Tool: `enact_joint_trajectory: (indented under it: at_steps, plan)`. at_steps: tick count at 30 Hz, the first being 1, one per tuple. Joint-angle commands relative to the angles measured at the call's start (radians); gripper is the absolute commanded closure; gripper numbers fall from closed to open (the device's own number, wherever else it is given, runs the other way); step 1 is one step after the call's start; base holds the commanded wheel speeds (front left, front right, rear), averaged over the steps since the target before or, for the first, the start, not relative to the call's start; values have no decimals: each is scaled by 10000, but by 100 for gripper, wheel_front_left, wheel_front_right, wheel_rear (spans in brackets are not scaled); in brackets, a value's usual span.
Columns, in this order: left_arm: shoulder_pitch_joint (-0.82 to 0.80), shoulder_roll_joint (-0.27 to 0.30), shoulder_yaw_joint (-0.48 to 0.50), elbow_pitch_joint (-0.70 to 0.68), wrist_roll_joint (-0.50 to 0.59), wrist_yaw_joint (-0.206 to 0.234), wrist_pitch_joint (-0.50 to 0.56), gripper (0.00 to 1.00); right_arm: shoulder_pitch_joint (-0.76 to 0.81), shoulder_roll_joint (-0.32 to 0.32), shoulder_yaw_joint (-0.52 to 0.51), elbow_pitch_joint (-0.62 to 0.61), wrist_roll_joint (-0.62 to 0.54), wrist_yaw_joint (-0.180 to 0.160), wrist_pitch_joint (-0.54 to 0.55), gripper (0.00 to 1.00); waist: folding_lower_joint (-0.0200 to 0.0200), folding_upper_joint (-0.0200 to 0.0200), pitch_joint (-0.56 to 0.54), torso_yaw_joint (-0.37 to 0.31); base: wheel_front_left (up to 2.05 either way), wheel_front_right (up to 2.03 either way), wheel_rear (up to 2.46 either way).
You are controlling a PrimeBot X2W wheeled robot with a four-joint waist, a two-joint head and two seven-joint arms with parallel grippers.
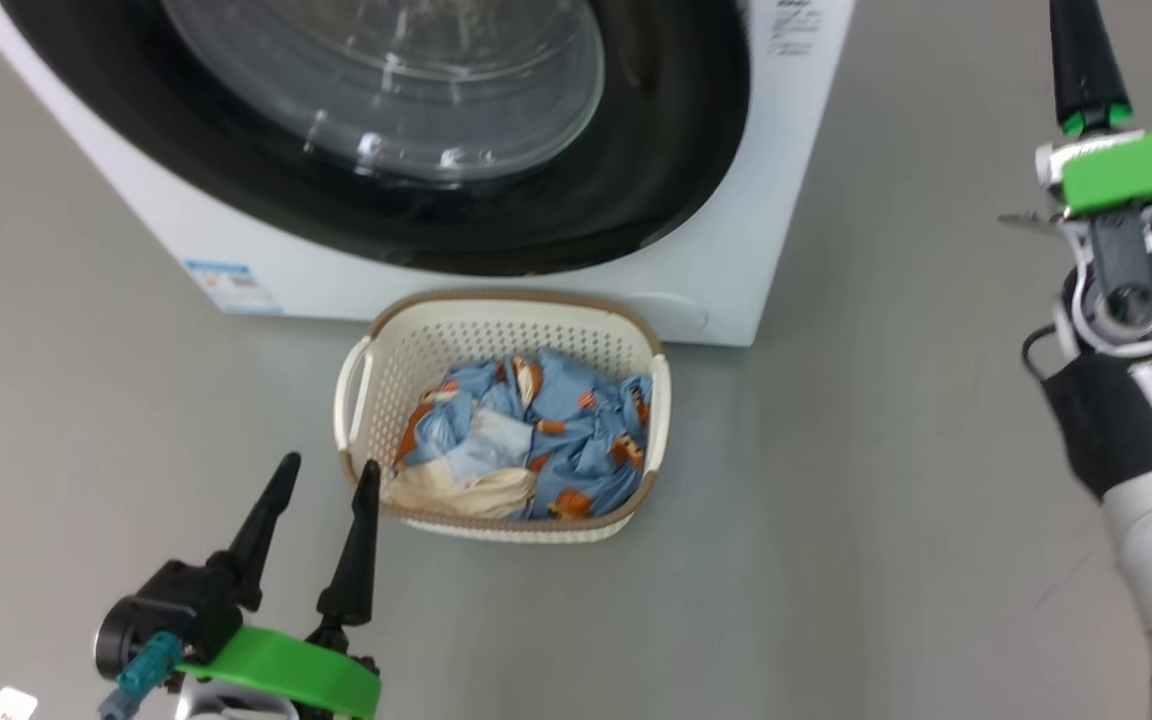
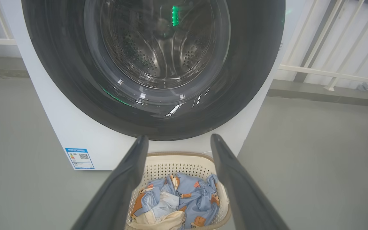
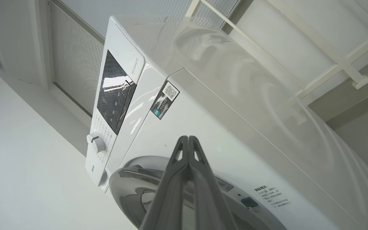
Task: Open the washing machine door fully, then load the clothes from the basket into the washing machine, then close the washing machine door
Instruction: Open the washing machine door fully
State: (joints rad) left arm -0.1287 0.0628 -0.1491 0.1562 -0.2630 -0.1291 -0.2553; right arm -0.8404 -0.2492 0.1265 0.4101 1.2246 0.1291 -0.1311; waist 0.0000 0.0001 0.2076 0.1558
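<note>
The washing machine (image 1: 726, 270) fills the top of the head view, and its door (image 1: 656, 150), a black ring around clear glass, stands slightly ajar from the front. Through the glass in the left wrist view the steel drum (image 2: 158, 54) shows. On the floor right in front stands the basket (image 1: 506, 330), holding the bear-print blue clothes (image 1: 576, 430) and a cream piece (image 1: 456, 490). My left gripper (image 1: 328, 465) is open and empty, just left of the basket's near corner. My right gripper (image 3: 187, 139) is shut and empty, raised beside the washer's upper right front.
A blue label sticker (image 1: 231, 285) marks the washer's lower left front. The control panel and a knob (image 3: 96, 142) sit at the washer's top. A white railing (image 2: 331, 75) runs behind on the right. Grey floor (image 1: 886, 500) spreads around the basket.
</note>
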Motion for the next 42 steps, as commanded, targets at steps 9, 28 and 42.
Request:
enact_joint_trajectory:
  at_steps: [9,28,42]
  plan:
    - [-779,6,32,-206,-217,-16,-65,0,-1323,-944,1316,249,1927,16,2133,100,0,-1,1066,826,0,0,0]
    - [-1514,-117,-624,-266,-597,-16,-65,0,-3649,-1495,2021,1980,3072,16,4896,100,0,-1,2382,1599,0,0,0]
    - [-1896,-124,-999,-250,-998,-16,-65,0,-4563,-1337,2433,2699,2927,16,5337,100,0,-1,2794,1917,0,0,0]
